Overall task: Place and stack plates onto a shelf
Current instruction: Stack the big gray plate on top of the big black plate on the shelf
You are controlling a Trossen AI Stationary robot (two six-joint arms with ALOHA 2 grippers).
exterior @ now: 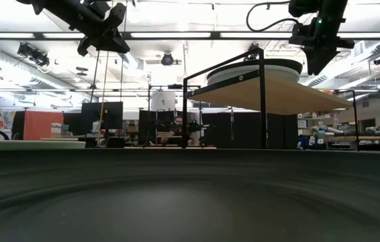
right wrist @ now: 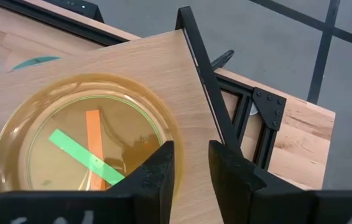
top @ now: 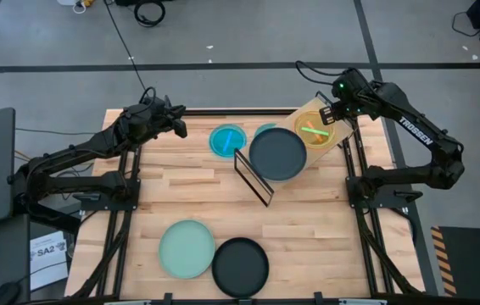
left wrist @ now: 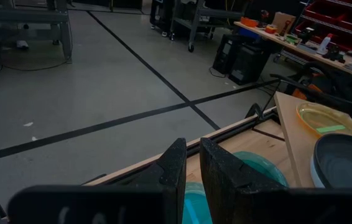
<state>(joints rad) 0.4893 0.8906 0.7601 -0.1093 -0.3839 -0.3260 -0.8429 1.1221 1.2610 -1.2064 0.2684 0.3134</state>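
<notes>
Right gripper (top: 332,113): fingers slightly parted, holding nothing, poised over the orange plate (top: 315,131) on the shelf (top: 315,108).
Left gripper (top: 177,125): nearly closed, empty, nearest the blue plate (top: 227,141), which lies just to its right on the table.

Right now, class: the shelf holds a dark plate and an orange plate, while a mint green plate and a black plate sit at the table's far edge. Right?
Not quite. The mint green plate and black plate sit at the table's near edge, as the high view shows. The shelf does hold a dark plate and an orange plate.
</notes>
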